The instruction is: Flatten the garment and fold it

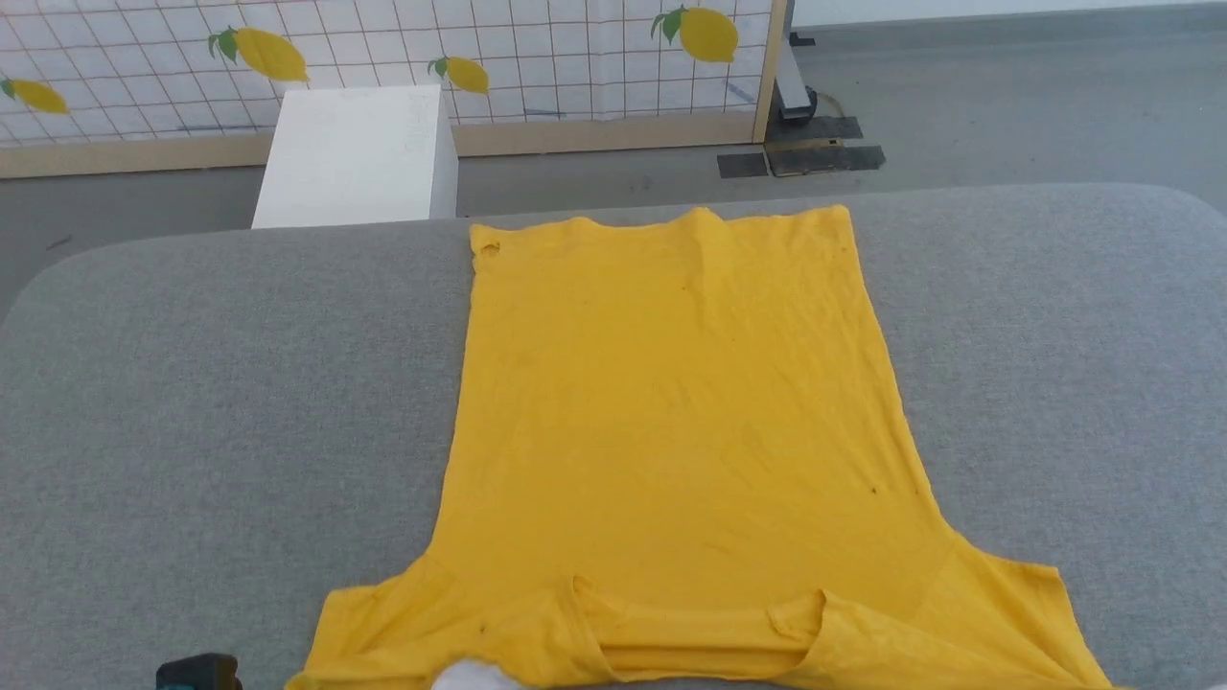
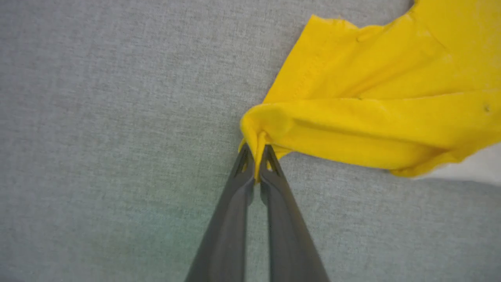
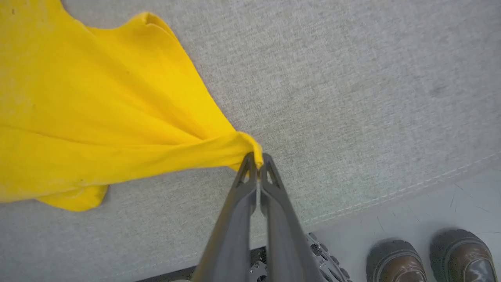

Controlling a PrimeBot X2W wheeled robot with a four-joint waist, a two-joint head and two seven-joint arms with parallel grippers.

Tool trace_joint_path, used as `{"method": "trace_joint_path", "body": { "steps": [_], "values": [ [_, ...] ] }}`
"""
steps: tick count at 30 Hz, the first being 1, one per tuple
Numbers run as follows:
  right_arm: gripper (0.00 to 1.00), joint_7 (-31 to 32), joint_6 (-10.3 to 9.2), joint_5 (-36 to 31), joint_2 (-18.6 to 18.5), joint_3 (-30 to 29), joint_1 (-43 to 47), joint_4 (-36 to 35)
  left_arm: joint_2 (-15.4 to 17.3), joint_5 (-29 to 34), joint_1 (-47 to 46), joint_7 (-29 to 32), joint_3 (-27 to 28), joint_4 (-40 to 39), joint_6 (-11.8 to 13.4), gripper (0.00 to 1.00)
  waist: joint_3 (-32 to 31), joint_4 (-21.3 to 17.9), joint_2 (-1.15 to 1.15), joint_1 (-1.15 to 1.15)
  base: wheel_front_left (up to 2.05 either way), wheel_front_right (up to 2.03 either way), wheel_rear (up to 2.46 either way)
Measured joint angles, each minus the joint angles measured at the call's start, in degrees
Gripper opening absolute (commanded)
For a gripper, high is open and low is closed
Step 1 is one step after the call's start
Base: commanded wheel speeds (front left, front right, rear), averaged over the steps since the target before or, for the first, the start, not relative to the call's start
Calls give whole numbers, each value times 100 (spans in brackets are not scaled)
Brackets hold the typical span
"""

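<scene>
Two thin pinches, left gripper [image 2: 256, 158] and right gripper [image 3: 257, 164], hold the bright yellow cotton T-shirt [image 1: 671, 402]; uneven pull risks slippage.

My workplace looks like a lab or test room: a wide grey fabric-covered desk [image 1: 192, 383], bare grey floor [image 1: 1007, 96], a wood-framed white grid screen printed with lemons [image 1: 575, 57], a plain white box [image 1: 355, 153] beyond the desk's far edge, a person's brown shoes [image 3: 395, 262] nearby.
</scene>
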Motion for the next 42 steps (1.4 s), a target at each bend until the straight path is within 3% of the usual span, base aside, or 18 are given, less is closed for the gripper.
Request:
{"method": "trace_joint_path", "body": {
  "steps": [9, 10, 11, 12, 18, 22, 28, 35, 42],
  "values": [
    [0, -470, 1, 137, -20, 76, 4, 879, -52, 1, 90, -9, -42, 1, 62, 0, -66, 77, 0, 0, 0, 0, 0],
    [10, -535, 1, 159, -27, 101, -1, 934, -79, -11, 90, -35, -41, 1, 62, 0, -75, 89, 0, 0, 0, 0, 0],
    [76, -617, 0, 192, -34, 127, -1, 950, -114, -19, 90, -59, -48, 0, 62, 0, -84, 100, 0, 0, 0, 0, 0],
    [100, -694, -1, 211, -33, 138, -1, 955, -130, -18, 90, -62, -59, -1, 62, 0, -91, 107, 0, 0, 0, 0, 0],
    [100, -1217, -2, 229, -20, 355, -10, 595, -140, -23, 90, -122, -129, -64, -1, 0, -117, 161, 0, 0, 0, 0, 0],
    [100, -1990, -2, 275, -12, 467, -269, 200, -153, -22, 70, -167, -186, -198, -21, 0, -103, 240, 0, 0, 0, 0, 0],
    [100, -3059, -2, 171, -176, 749, -962, 220, -165, -8, 15, -156, -298, -438, -23, 0, -42, 416, 0, 0, 0, 0, 0],
    [100, -3649, -2, 164, -739, 1079, -2370, 961, -177, 45, -226, -74, -478, -702, -68, 0, 153, 694, 0, 0, 0, 0, 0],
    [100, -3296, -2, 122, -1441, 1179, -3934, 2049, -261, 98, -643, -52, -662, -1042, -151, 0, 577, 1041, 0, 1, 0, 0, 0]
  ]
}}
